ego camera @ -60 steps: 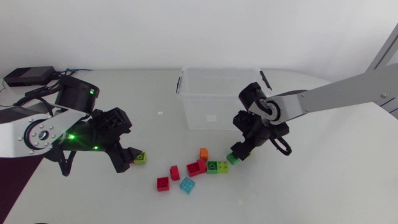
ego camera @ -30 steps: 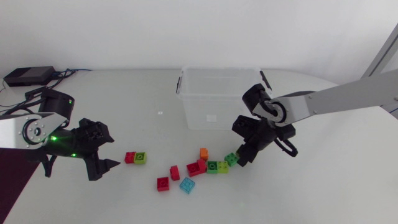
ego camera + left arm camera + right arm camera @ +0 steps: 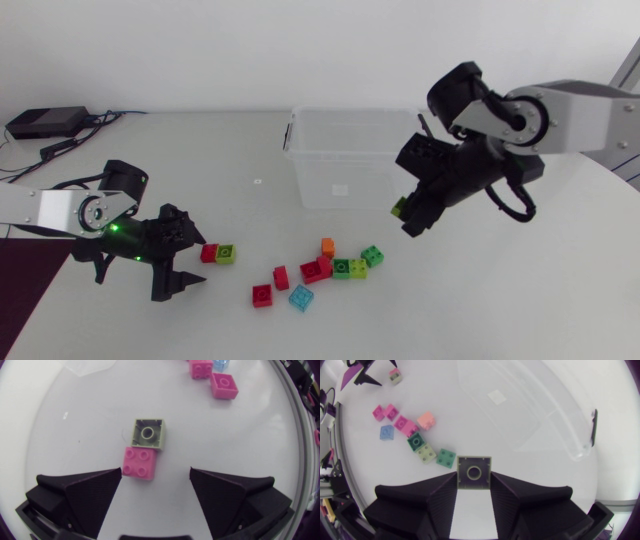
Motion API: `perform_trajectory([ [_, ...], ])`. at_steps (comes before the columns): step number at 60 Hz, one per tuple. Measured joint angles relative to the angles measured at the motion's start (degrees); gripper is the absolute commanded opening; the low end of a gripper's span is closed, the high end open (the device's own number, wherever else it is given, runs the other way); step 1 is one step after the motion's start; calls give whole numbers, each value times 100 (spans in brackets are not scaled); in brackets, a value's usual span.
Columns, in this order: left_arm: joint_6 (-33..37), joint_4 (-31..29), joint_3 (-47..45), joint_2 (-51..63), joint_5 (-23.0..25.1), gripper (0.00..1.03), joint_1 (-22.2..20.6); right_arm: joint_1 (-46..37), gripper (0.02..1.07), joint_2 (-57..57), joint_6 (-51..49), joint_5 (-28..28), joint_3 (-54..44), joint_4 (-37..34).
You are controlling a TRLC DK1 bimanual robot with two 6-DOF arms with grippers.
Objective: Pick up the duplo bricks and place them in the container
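Right wrist view: right fingers [image 3: 440, 500] clamp a square, hollow-bottomed plastic brick [image 3: 474, 473]; left fingers [image 3: 90, 492] spread wide, empty.

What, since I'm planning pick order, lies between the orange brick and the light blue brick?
Two red bricks, side by side; the head view shows it most clearly.

Container [image 3: 350, 165]: clear glossy plastic; I see the table [image 3: 520, 300] through it, matt white, smooth. Duplo bricks [image 3: 311, 270], lime brick [image 3: 474, 471] included: opaque moulded plastic, smooth, mild sheen; blue brick [image 3: 301, 297] translucent. My left gripper [image 3: 156, 472], right gripper [image 3: 474, 476]: both matte black, faintly grainy.
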Motion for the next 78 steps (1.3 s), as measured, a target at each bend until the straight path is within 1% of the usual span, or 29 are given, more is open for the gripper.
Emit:
perform_trajectory([
  [5, 0, 2, 188, 210, 20, 91, -44, 2, 30, -94, 107, -81, 372, -20],
  [7, 0, 4, 254, 275, 35, 88, -66, 2, 30, -107, 149, -107, 514, -15],
  [10, 0, 2, 319, 350, 44, 80, -85, 0, 30, -111, 208, -142, 673, 9],
  [11, 0, 2, 337, 372, 55, 75, -94, 0, 30, -111, 229, -157, 706, 22],
  [12, 0, 4, 350, 389, 59, 73, -103, -2, 30, -109, 262, -190, 772, 46],
  [14, 2, 0, 372, 411, 59, 59, -109, -17, 30, -105, 306, -225, 861, 90],
  [16, 46, 0, 380, 428, 59, 47, -120, -22, 30, -92, 354, -245, 927, 190],
  [17, 50, -2, 382, 433, 59, 44, -122, -28, 30, -81, 380, -249, 960, 232],
  [19, 87, -24, 385, 444, 59, 44, -142, -46, 30, -46, 426, -256, 1027, 334],
  [21, 98, -83, 391, 452, 59, 40, -153, -74, 30, 11, 490, -267, 1104, 463],
  [26, 133, -466, 492, 483, 55, 37, -184, -177, 30, 210, 608, -278, 1281, 706],
  [32, 238, -1217, 721, 516, 55, 37, -188, -295, 31, 546, 734, -289, 1499, 1045],
  [37, 258, -1443, 859, 476, 55, 36, -186, -361, 32, 914, 798, -289, 1790, 1113],
  [39, 258, -1491, 890, 407, 57, 36, -177, -369, 39, 1054, 809, -286, 1882, 1185],
  [42, 258, -1593, 922, 223, 59, 36, -162, -387, 57, 1241, 863, -284, 1987, 1283],
  [45, 256, -1681, 944, 24, 66, 36, -142, -387, 71, 1357, 885, -262, 2046, 1318],
  [47, 256, -1740, 968, -109, 98, 36, -138, -387, 83, 1432, 885, -240, 2094, 1329],
  [49, 256, -1803, 994, -236, 122, 36, -133, -387, 91, 1515, 887, -219, 2157, 1342],
  [50, 254, -1836, 1012, -306, 133, 36, -133, -387, 93, 1547, 887, -210, 2186, 1342],
  [54, 249, -1958, 1095, -531, 236, 36, -133, -387, 95, 1637, 894, -146, 2273, 1344],
  [60, 179, -2133, 1359, -802, 433, 36, -136, -396, 95, 1604, 903, -116, 2284, 1344],
  [65, -103, -2149, 1751, -1005, 688, 36, -153, -413, 95, 1388, 898, -116, 2238, 1349],
  [70, -444, -2140, 2164, -1128, 901, 37, -236, -431, 96, 892, 872, -120, 1978, 1362],
  [75, -855, -2028, 2496, -1165, 1003, 37, -407, -435, 96, 317, 743, -190, 1606, 1362],
  [78, -1244, -1668, 2643, -1165, 1023, 37, -592, -435, 96, -68, 623, -308, 1327, 1357],
])
